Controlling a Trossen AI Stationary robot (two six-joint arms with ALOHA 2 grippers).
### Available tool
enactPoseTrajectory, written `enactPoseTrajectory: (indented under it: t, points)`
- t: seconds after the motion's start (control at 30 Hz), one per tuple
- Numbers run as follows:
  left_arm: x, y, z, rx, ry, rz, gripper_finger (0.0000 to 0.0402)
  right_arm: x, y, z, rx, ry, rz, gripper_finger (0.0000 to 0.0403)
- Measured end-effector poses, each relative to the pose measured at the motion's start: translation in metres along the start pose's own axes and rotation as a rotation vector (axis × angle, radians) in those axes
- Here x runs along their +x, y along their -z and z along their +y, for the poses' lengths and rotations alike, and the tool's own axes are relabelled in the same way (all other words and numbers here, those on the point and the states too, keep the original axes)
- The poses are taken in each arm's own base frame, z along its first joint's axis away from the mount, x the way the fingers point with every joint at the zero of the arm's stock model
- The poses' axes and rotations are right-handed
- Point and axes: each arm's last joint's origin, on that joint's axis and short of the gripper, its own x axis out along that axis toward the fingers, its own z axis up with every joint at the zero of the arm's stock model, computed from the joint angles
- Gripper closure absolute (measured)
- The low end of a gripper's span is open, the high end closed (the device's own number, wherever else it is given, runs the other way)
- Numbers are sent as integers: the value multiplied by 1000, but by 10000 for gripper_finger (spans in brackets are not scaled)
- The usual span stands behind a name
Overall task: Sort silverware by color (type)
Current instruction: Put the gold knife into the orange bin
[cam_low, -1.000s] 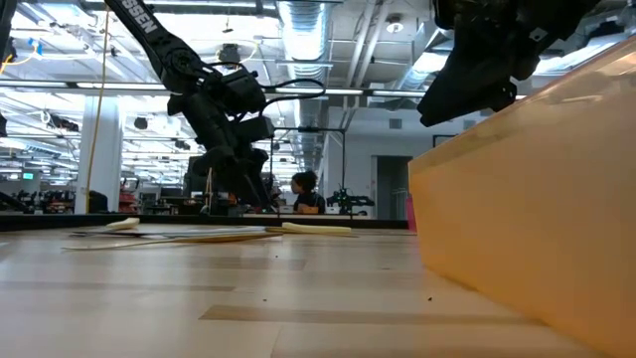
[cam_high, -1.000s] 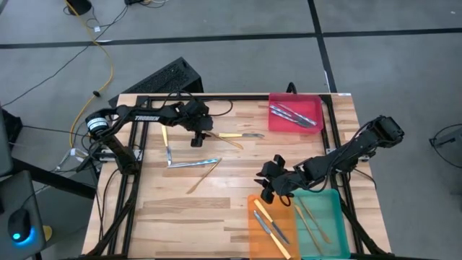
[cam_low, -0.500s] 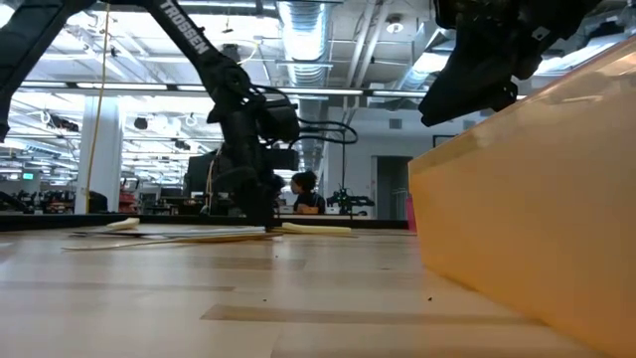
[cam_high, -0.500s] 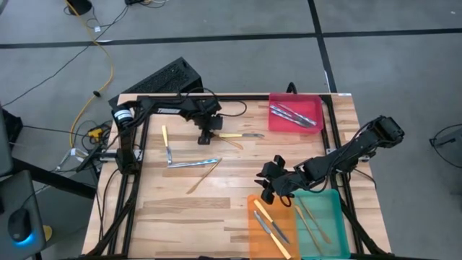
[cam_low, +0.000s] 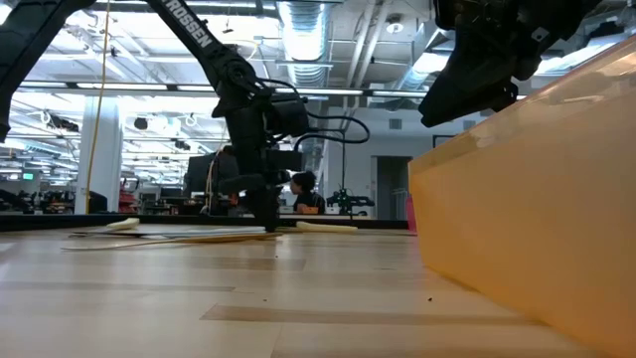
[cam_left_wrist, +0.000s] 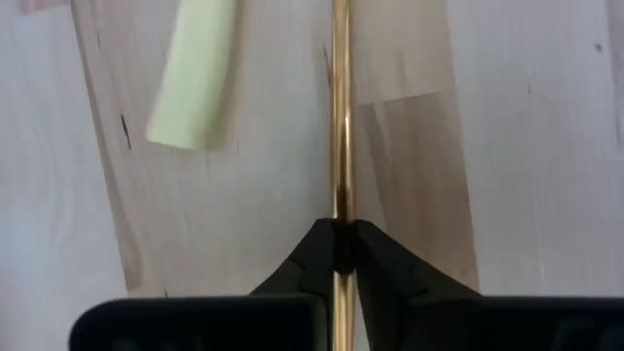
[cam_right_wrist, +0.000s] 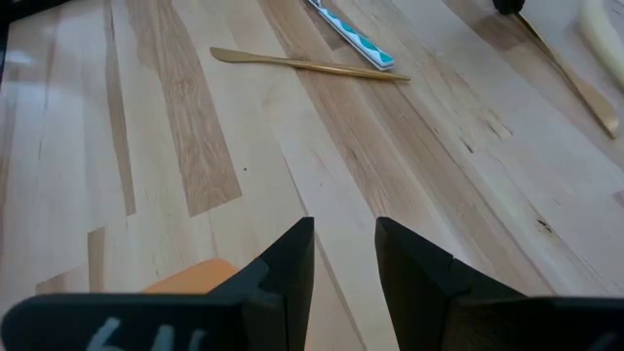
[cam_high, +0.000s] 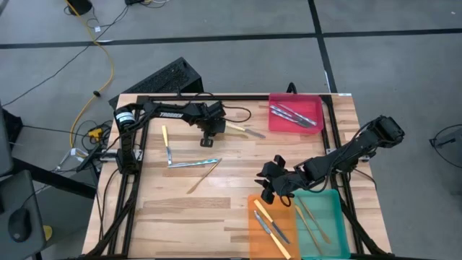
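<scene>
My left pincer (cam_high: 209,134) clenches a gold metal utensil (cam_left_wrist: 339,127) on the counter (cam_high: 180,209), well left of the red tray (cam_high: 317,108). Trays partly filled; several utensils left. Right pincer (cam_high: 268,189) half-open, empty.

The thin gold utensil (cam_left_wrist: 339,117) ran off the wrist picture's far edge, its ends unseen. A pale yellow handle (cam_left_wrist: 195,78) beside it was cut off too. From table level, the orange tray (cam_low: 537,199) blocked everything behind it. The pieces in the red tray (cam_high: 275,123) were too small to count.
</scene>
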Motion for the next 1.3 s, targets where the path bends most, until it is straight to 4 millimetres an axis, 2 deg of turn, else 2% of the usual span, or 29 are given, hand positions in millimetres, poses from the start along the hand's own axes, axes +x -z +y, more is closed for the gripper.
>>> enactPoseTrajectory:
  t: [0.37,0.6,0.73,1.07,1.17,1.3]
  points:
    - [-5,-7,-14,-72,-9,20,399,0,-1,1,6,-6,-6,267]
    - [-35,-7,-36,-99,121,0,400,-2,1,6,7,-33,-20,267]
    - [-55,-15,-46,-82,109,-58,400,-4,1,8,8,-47,-27,267]
    - [-87,-25,-74,-67,84,-191,401,-6,-1,15,30,-92,-68,267]
    - [-100,-16,-83,-75,63,-300,401,-10,2,21,24,-123,-74,267]
    - [-109,11,-91,-140,12,-386,401,-17,7,31,14,-154,-98,267]
